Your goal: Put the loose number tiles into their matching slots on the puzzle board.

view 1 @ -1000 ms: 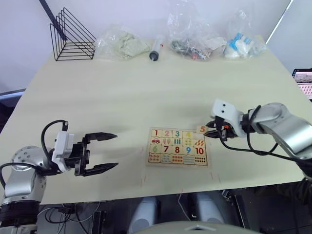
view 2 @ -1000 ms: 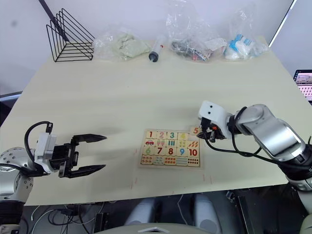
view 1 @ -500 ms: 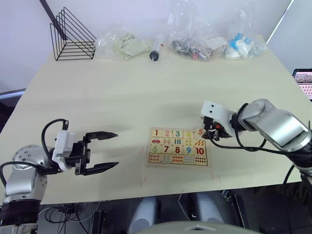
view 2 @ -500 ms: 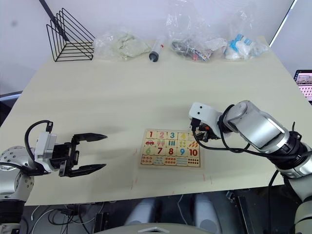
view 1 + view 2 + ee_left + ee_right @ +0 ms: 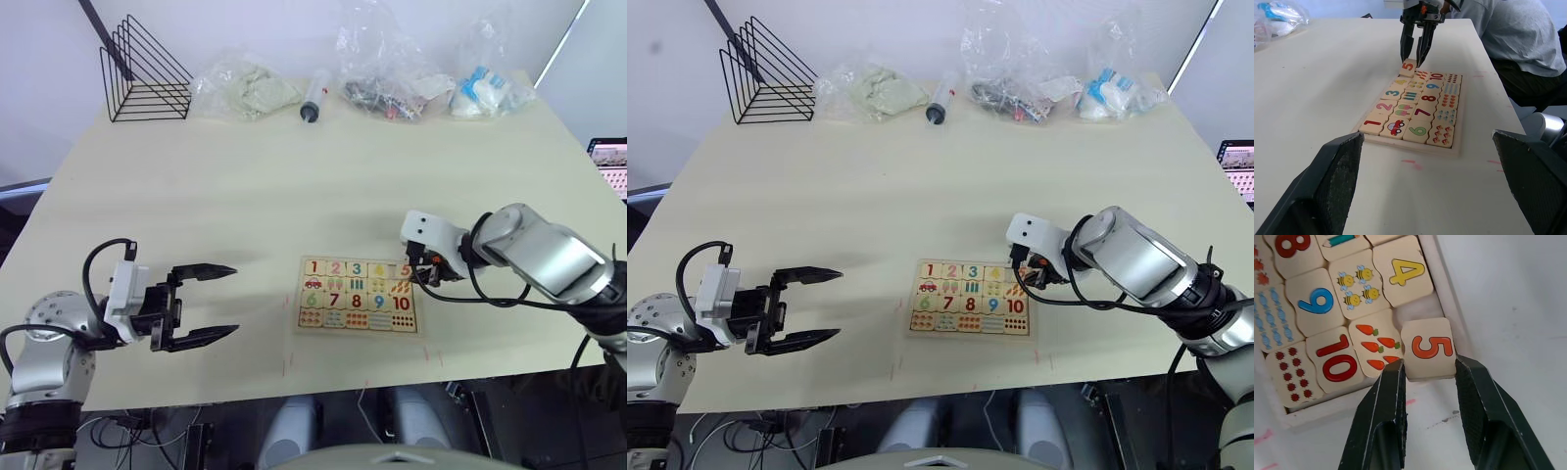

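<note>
The puzzle board [image 5: 358,332] lies near the table's front edge, right of centre. Tiles 1 to 4 [image 5: 346,267] sit in its top row. The tile 5 [image 5: 1427,352] is tilted over the board's top right corner, partly across the bare slot [image 5: 1415,313] beside tile 4. My right gripper [image 5: 1427,366] is shut on tile 5, one finger on each side; from across the board its fingers [image 5: 1422,41] point down onto that tile [image 5: 1409,67]. My left gripper [image 5: 233,301] hangs open and empty a hand's width left of the board.
Along the far edge stand a black wire rack [image 5: 145,73], a syringe-like tube [image 5: 313,98] and several plastic bags [image 5: 387,69]. A seated person [image 5: 1518,34] is beyond the board in the left wrist view. Red marks [image 5: 289,364] dot the front edge.
My right gripper has lowered tile 5 a little over the board's top right corner. The left arm has not moved.
</note>
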